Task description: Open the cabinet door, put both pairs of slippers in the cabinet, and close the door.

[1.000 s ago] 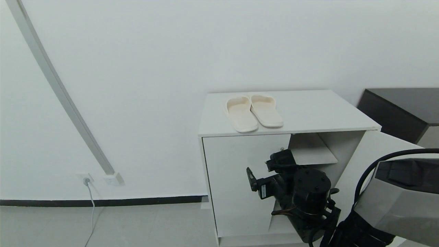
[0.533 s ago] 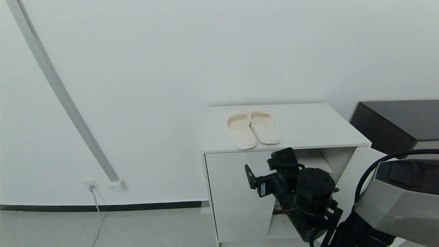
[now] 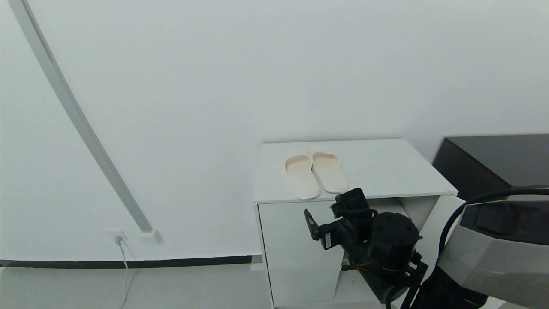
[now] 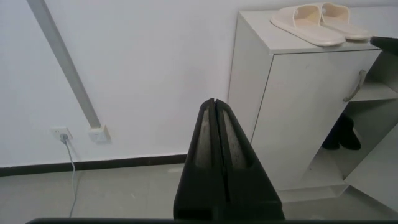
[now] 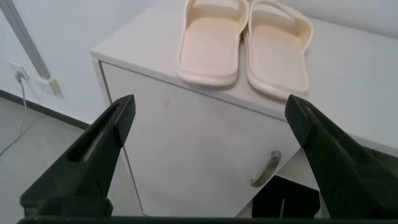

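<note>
A pair of cream slippers lies side by side on the top of the white cabinet, heels toward the front edge. The cabinet's left door is closed, and the right door stands swung open. My right gripper hangs open just in front of the cabinet's top edge, a little below the cream slippers, with nothing between its fingers. A dark pair of slippers sits inside the open compartment. My left gripper is shut and empty, well off to the cabinet's left.
A black cabinet stands right of the white one. A grey conduit runs slantwise down the wall to a socket with a cable. Bare floor lies left of the cabinet. The closed door carries a handle.
The head view has shifted, so the cabinet sits lower in the picture. Against the cabinet, my right gripper has risen from mid-door height to the top edge.
</note>
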Controlling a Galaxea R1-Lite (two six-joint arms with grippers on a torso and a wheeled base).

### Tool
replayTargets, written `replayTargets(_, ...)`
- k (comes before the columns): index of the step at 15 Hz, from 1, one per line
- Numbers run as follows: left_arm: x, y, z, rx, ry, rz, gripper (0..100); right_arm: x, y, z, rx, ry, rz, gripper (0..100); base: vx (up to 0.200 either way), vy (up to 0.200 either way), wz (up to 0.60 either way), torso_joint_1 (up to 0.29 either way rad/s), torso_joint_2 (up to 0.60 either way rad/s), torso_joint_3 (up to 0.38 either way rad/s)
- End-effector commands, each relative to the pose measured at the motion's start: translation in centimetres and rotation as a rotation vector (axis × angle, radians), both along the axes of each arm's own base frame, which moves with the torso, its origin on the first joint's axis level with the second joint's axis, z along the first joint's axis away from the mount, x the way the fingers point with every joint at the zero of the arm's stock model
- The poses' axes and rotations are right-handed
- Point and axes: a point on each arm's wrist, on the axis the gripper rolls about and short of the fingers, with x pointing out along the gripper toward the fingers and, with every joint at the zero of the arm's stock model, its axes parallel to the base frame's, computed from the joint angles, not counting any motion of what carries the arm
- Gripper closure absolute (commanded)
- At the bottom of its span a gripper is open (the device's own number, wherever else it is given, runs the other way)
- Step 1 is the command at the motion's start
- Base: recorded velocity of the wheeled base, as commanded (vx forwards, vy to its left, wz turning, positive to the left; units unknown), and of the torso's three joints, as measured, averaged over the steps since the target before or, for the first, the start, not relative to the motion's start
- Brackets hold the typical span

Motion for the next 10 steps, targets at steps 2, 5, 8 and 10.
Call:
replayTargets(2,0.0,0.0,0.0,0.0,0.002,0.0,100,0.5,0.4,2.1,0.047,0.069,-0.031,0,0.0,0.0,0.0,0.036,-0.07,-0.031)
replayTargets(5,0.0,0.0,0.0,-0.003,0.002,0.0,100,1.0,0.8,4.6,0.103,0.143,-0.116,0,0.0,0.0,0.0,0.0,0.0,0.0)
replayTargets(8,0.0,0.0,0.0,-0.007,0.002,-0.001,100,1.0,0.7,4.8,0.106,0.176,-0.123,0,0.0,0.0,0.0,0.0,0.0,0.0)
replayTargets(10,0.0,0.0,0.0,-0.006,0.002,-0.003,100,1.2,0.9,4.4,0.099,0.184,-0.124,0,0.2,0.0,0.0,0.002,0.0,-0.002)
